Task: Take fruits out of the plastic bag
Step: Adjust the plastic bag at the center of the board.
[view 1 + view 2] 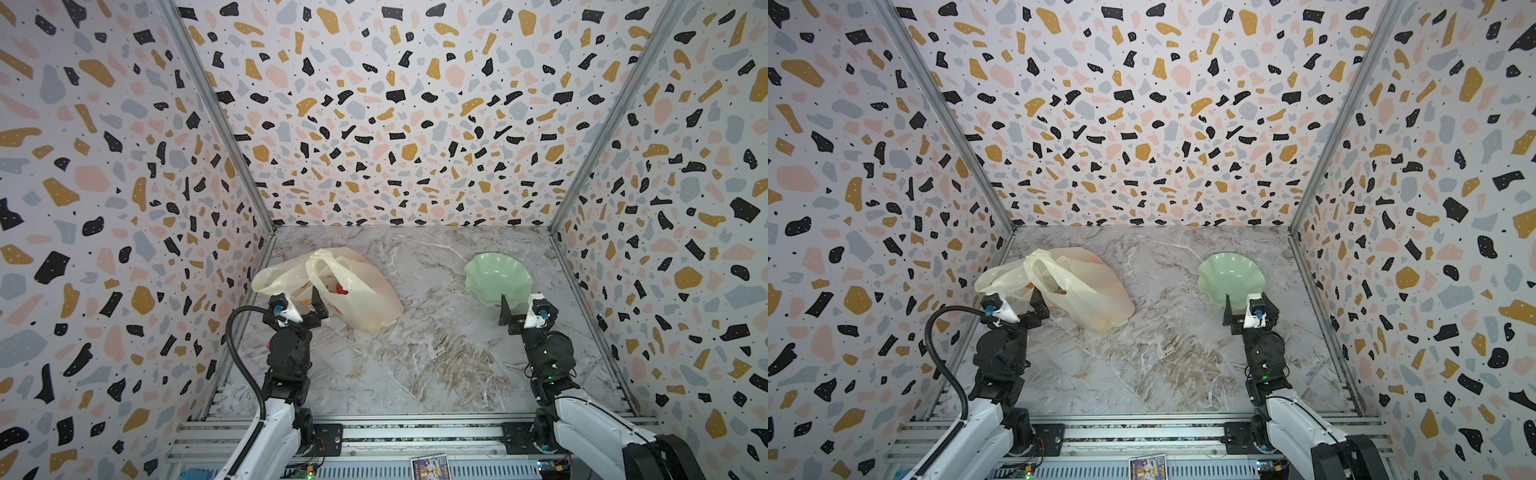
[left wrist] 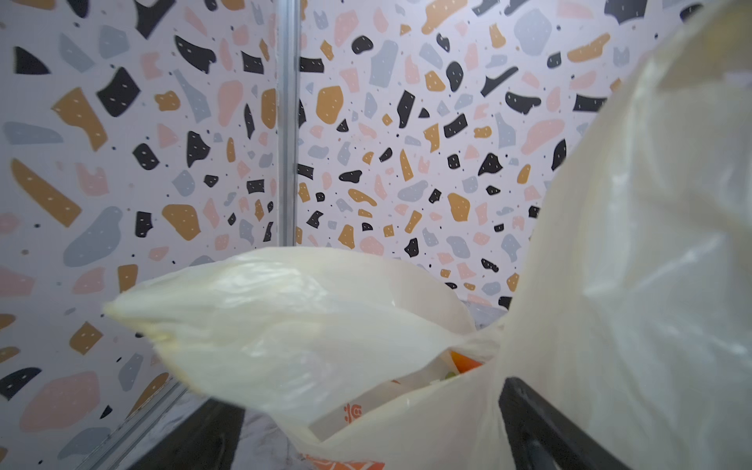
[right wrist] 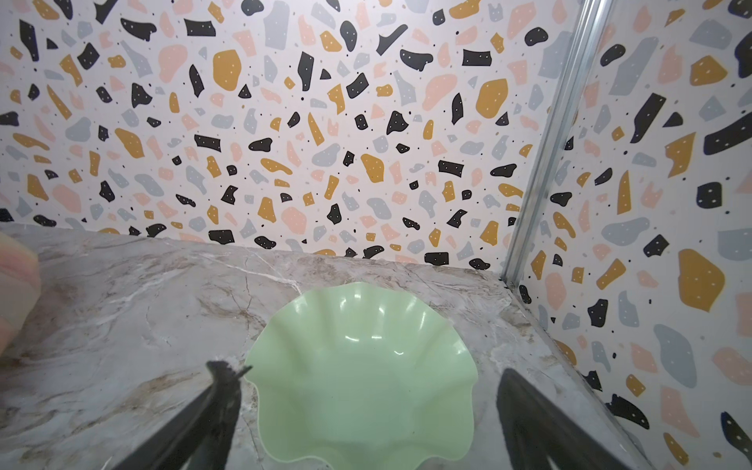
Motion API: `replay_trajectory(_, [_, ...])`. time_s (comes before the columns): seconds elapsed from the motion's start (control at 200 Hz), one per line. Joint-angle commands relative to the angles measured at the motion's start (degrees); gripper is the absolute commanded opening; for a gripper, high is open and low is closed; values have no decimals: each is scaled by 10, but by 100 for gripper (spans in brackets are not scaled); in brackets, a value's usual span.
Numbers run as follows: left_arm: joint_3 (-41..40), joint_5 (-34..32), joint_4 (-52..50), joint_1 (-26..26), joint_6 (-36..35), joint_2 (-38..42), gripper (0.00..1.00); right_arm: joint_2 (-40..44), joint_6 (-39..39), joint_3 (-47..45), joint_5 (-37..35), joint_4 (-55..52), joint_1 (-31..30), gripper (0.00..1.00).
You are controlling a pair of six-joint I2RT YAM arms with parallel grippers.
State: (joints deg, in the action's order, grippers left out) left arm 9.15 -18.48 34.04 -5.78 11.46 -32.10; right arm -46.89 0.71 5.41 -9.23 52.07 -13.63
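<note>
The plastic bag (image 1: pixel 365 299) (image 1: pixel 1092 295) lies on its side at the left of the marble table, its mouth and loop handles toward the left wall. Through the mouth a red fruit (image 1: pixel 340 289) shows in a top view. The left wrist view shows an orange fruit (image 2: pixel 464 361) with a bit of green beside it. My left gripper (image 1: pixel 305 306) (image 1: pixel 1026 306) (image 2: pixel 366 411) stands open at the mouth, with nothing between its fingers. My right gripper (image 1: pixel 519 311) (image 1: pixel 1246 309) (image 3: pixel 366 372) is open and holds nothing, well above the table, short of the green dish on its near side.
A pale green wavy-edged dish (image 1: pixel 498 274) (image 1: pixel 1231 272) (image 3: pixel 358 346) sits empty at the right rear. Terrazzo-patterned walls close in the left, back and right sides. Aluminium rails (image 1: pixel 415 432) with both arm bases run along the front edge.
</note>
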Motion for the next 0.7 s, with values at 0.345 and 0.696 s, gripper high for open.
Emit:
replay_trajectory(0.345, [358,-133,-450,3,14,6,88,-83,67,392,180,-416,-146,100])
replay_trajectory(0.696, [547,-76,-554,69,-42,-184,74,-279,-19,599,173,-435,-393,81])
